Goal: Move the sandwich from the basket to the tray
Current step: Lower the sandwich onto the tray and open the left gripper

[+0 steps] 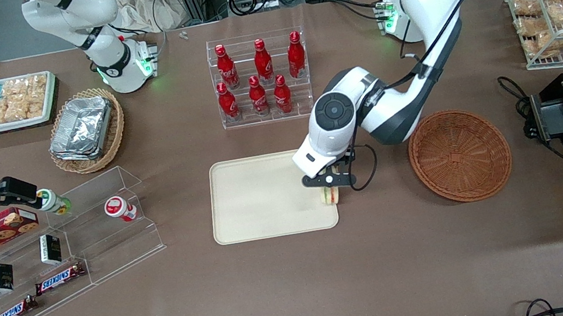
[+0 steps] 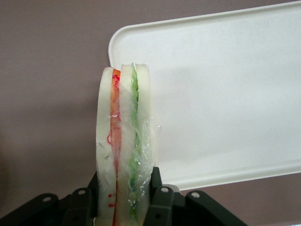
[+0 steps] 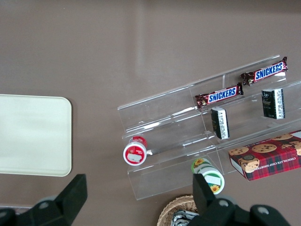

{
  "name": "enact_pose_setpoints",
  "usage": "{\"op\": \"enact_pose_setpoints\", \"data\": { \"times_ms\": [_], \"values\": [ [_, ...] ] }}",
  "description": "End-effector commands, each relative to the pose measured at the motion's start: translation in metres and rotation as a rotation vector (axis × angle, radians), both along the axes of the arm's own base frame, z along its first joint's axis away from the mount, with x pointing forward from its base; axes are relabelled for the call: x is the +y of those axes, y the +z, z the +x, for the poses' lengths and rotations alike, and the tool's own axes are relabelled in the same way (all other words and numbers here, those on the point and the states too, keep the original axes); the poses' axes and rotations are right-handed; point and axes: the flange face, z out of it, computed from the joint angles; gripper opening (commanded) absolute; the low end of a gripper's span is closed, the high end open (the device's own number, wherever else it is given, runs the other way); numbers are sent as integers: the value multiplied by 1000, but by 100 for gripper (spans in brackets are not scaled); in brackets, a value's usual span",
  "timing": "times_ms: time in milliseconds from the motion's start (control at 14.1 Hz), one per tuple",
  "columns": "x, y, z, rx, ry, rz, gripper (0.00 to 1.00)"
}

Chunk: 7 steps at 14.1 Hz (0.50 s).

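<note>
Between my gripper's [image 2: 123, 197] matt black jaws I see the sandwich [image 2: 123, 141] in glossy film; beside them the tray [image 2: 225, 94] looks smooth, matt.

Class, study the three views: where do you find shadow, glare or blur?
Front view: foil containers glint; the arm shades the tray beside the claw. Left wrist view: the sandwich, gripped in the claw, shadows the tray; its wrap glints. Right wrist view: even light, acrylic shelf edges shine.

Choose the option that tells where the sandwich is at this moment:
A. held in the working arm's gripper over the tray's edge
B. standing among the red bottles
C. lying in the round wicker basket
A: the gripper is shut on the sandwich above the tray rim; the basket holds nothing.
</note>
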Motion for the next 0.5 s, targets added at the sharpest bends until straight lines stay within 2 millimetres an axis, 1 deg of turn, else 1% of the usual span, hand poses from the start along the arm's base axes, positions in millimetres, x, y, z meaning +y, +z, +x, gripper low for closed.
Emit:
{"op": "enact_pose_setpoints", "data": {
  "times_ms": [0, 71, 213, 425],
  "values": [
    [-18, -11, 16, -14, 11, -29, 43],
    [-23, -18, 19, -9, 10, -38, 43],
    [-22, -33, 23, -16, 31, -14, 43],
    [-23, -46, 23, -44, 52, -1, 43]
  ]
}}
